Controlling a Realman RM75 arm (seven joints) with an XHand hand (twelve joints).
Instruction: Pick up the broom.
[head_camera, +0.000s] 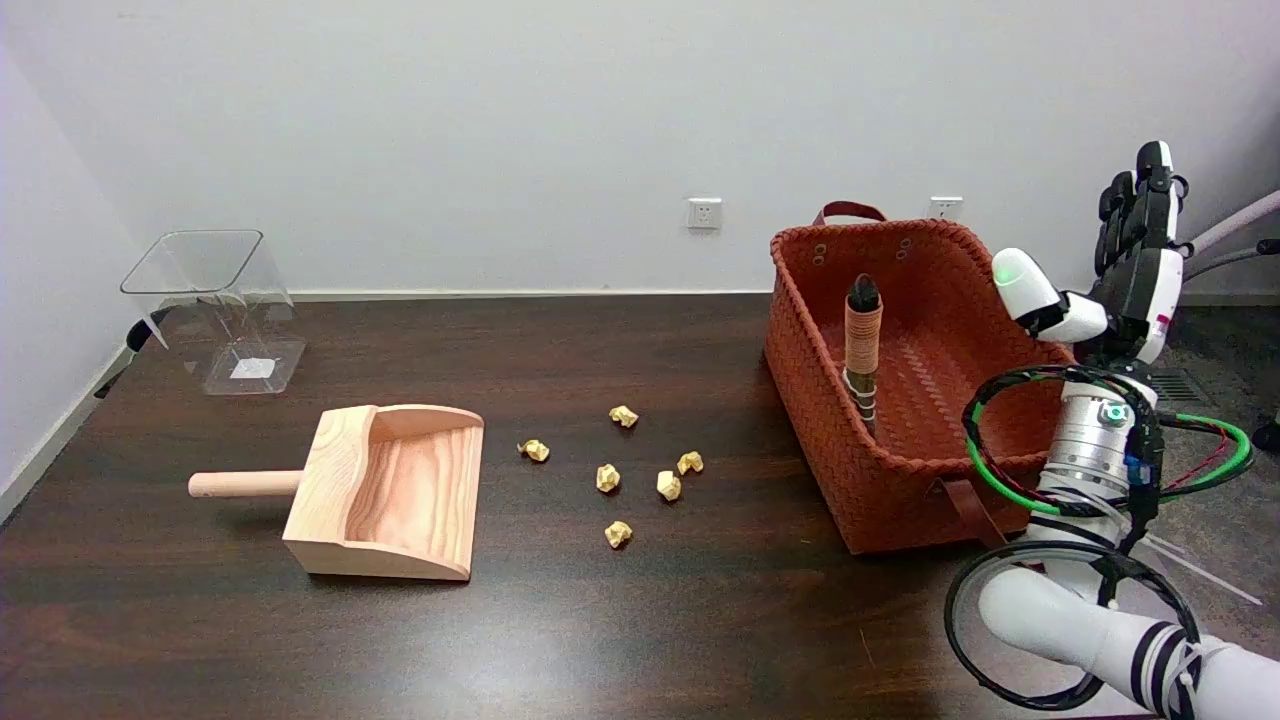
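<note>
The broom (863, 340) stands upright inside the woven brown basket (800, 370), its brown wrapped handle with a dark tip rising above the basket floor. My right hand (1135, 245) hangs in the air to the right of the basket, above and outside its right rim, fingers extended upward and holding nothing. The hand is well apart from the broom.
A wooden dustpan (385, 490) lies on the dark table (640, 620) at the left, its handle pointing left. Several crumpled gold paper scraps (640, 465) lie between dustpan and basket. A clear plastic bin (215, 310) stands at the back left.
</note>
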